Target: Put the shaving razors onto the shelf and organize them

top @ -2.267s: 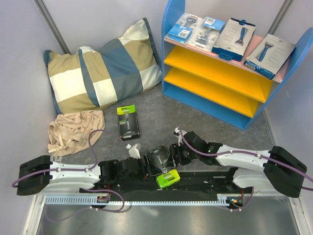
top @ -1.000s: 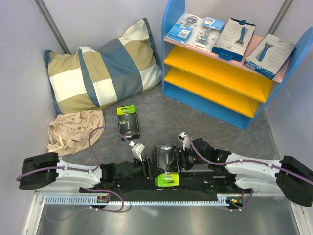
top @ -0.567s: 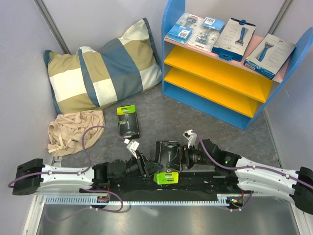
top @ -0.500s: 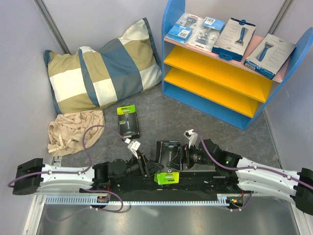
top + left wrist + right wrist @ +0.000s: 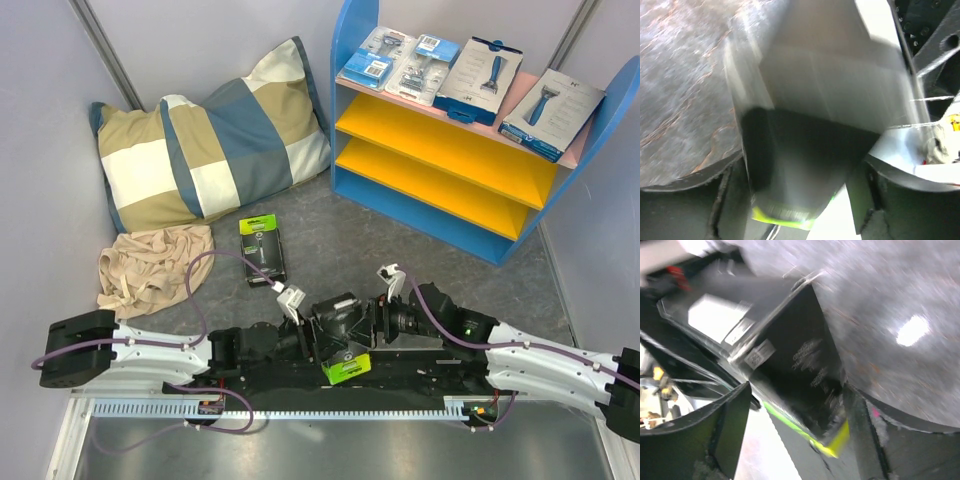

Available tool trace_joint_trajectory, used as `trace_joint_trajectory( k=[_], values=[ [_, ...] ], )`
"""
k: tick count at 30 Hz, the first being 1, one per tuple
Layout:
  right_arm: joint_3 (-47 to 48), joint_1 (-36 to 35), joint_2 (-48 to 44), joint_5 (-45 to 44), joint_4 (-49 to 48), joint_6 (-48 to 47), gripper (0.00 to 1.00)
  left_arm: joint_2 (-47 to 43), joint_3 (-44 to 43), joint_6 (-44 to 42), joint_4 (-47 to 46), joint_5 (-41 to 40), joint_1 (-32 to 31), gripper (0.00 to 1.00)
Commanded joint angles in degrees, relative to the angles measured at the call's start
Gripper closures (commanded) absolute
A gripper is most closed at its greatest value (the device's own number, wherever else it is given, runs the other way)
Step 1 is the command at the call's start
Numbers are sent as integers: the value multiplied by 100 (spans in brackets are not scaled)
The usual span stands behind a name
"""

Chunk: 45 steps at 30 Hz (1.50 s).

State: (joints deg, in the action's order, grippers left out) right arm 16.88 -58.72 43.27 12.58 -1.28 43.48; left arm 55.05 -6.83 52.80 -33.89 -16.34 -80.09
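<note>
A black-and-lime-green razor box point(image 5: 335, 328) stands tilted between my two grippers at the near edge, its lime end point(image 5: 345, 368) towards the arm bases. My right gripper point(image 5: 363, 322) point(image 5: 797, 387) is shut on the box point(image 5: 795, 365), with both fingers against its sides. My left gripper point(image 5: 310, 335) point(image 5: 797, 165) straddles the same box point(image 5: 805, 150), and a bright gap shows beside its right finger point(image 5: 865, 190). A second black-and-lime box point(image 5: 262, 248) lies flat on the floor. The shelf point(image 5: 440, 150) carries two blister packs point(image 5: 375, 55) and two white boxes point(image 5: 478, 80) on its pink top board.
A checked pillow point(image 5: 210, 150) leans in the back left corner, with a crumpled beige cloth point(image 5: 150, 268) in front of it. Both yellow boards of the shelf are bare. A white slotted rail point(image 5: 300, 405) runs along the near edge by the arm bases.
The left arm has pushed right and forward, and the box between the grippers has tipped, its lime end swinging slightly right. The right arm has barely moved.
</note>
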Motion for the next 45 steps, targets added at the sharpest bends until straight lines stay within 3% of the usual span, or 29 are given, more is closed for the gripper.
trace_joint_trajectory(
  k=[1,3,5,6,7,10,13,17,20,25,31,33,39,43,45],
  values=[
    [307,-34,-231,420,-979,11,20,129,-354,-270,-926,-387,-15,22],
    [263,-34,-205,491,-1041,37,21,269,-407,-305,-1022,-431,-15,22],
    [245,-43,-187,526,-1059,63,22,340,-407,-314,-1137,-432,-15,29],
    [219,-34,-187,518,-1067,72,21,401,-398,-314,-1207,-406,-6,36],
    [219,-34,-196,518,-1076,72,22,410,-389,-314,-1295,-388,-6,53],
    [228,-34,-345,316,-910,2,19,270,-337,-314,-1261,-388,3,81],
    [333,-34,-556,-9,-436,-199,13,-167,-336,-357,-963,-449,38,95],
    [578,-34,-793,-326,292,-516,6,-994,-538,-586,220,-441,239,98],
    [790,-17,-907,-589,680,-727,3,-1496,-872,-832,899,33,739,98],
    [1097,-26,-943,-748,954,-1008,2,-1655,-1538,-1218,1789,1859,2222,98],
    [1405,18,-873,-792,998,-1360,2,-286,-3066,-2343,2903,4408,3419,98],
    [1493,36,-785,-827,1050,-1587,2,327,-3376,-2684,2993,5476,3596,98],
    [1879,281,-398,-836,1235,-2089,2,1104,-4168,-3082,2862,7501,3940,95],
    [2012,554,-240,-732,1323,-2230,2,1044,-4222,-3039,2371,7997,3984,92],
    [2003,686,-152,-590,1244,-2221,2,999,-4073,-2688,1616,8302,3993,91]
  ],
)
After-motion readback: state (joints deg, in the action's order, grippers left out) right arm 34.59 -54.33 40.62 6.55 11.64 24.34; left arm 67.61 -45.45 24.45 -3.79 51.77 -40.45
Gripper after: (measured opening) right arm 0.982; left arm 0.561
